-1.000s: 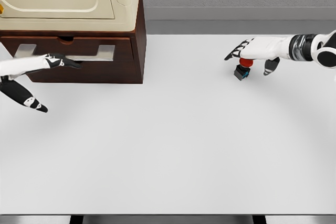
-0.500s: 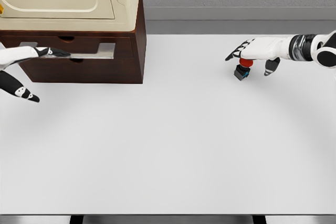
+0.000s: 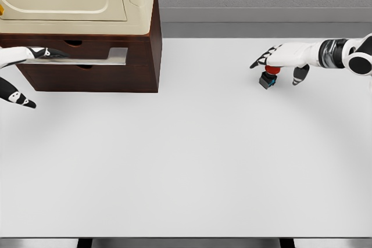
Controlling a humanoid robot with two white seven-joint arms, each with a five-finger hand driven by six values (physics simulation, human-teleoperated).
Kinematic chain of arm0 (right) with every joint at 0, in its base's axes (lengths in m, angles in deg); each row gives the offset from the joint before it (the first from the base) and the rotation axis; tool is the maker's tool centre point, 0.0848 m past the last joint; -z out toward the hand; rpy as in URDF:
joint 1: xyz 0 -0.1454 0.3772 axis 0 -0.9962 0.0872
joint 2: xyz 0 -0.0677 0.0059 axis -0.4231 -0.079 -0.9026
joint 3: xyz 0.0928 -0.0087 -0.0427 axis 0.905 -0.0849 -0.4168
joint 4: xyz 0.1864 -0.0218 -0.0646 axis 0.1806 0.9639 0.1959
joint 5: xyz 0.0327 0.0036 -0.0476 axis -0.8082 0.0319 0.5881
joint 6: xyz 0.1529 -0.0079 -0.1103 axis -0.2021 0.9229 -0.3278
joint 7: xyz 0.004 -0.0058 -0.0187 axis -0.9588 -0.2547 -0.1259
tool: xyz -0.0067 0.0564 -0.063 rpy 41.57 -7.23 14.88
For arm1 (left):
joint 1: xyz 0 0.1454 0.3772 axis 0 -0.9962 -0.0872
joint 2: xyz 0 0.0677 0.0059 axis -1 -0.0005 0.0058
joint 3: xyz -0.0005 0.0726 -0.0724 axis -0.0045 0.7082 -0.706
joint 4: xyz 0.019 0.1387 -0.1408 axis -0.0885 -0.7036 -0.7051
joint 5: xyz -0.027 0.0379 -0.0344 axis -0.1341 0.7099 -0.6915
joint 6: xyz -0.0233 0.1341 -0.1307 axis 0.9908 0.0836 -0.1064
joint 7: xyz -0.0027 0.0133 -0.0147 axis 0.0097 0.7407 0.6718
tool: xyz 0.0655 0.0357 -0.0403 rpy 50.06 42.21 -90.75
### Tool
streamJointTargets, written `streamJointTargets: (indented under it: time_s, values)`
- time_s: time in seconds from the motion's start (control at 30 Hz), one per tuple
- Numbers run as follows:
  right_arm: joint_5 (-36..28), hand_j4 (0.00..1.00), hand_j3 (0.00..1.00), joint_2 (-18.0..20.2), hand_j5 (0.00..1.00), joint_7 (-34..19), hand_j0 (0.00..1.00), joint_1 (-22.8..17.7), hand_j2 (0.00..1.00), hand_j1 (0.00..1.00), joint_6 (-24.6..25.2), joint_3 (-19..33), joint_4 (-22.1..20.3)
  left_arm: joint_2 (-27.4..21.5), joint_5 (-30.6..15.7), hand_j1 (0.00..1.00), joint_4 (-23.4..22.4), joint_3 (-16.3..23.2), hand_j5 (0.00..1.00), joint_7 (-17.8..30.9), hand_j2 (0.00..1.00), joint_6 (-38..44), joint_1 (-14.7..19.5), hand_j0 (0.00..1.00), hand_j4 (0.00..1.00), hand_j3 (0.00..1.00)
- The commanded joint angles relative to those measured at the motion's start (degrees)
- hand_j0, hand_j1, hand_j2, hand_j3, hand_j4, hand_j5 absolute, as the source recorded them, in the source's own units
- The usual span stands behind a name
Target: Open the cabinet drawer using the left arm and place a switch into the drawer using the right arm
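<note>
My left hand [image 3: 23,56] lies with fingers stretched along the silver handle [image 3: 87,57] of the cabinet drawer [image 3: 87,65] at the table's [image 3: 186,161] far left corner, not clenched. My right hand [image 3: 282,59] hovers spread over the red-capped switch [image 3: 268,77] near the far right edge, holding nothing.

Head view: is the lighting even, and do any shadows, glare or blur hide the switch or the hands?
Head view: flat, even simulator light, no glare on the white table; only faint, soft shadows on the table near both arms; edges look slightly soft, but the switch under the right hand reads clearly; the left hand is cut off by the picture's left edge.
</note>
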Motion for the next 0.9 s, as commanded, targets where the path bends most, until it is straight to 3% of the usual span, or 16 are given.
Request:
streamJointTargets:
  time_s: [0.0, 0.33, 0.87]
  values:
    - [-0.12, 1.0, 1.0, -0.17, 1.0, 0.02, 1.0, 0.09, 1.0, 1.0, 0.13, 0.07, 0.48, 1.12, -0.05, 1.0, -2.07, -0.11, 1.0, -0.02, 1.0, 0.11, 0.0, 1.0, 1.0, 1.0]
    - [-0.03, 1.0, 1.0, -1.05, 1.0, 0.02, 1.0, 0.88, 1.0, 1.0, 0.13, 0.07, 2.42, 2.71, 0.39, 1.0, -3.48, -0.2, 1.0, -0.02, 1.0, 0.11, 0.0, 1.0, 1.0, 1.0]
    - [0.85, 1.0, 1.0, -1.58, 1.0, 0.02, 1.0, 1.14, 1.0, 1.0, 0.13, 0.07, 2.77, 1.39, 2.76, 1.0, -0.93, 0.95, 1.0, -0.02, 1.0, -4.63, -2.37, 1.0, 1.0, 1.0]
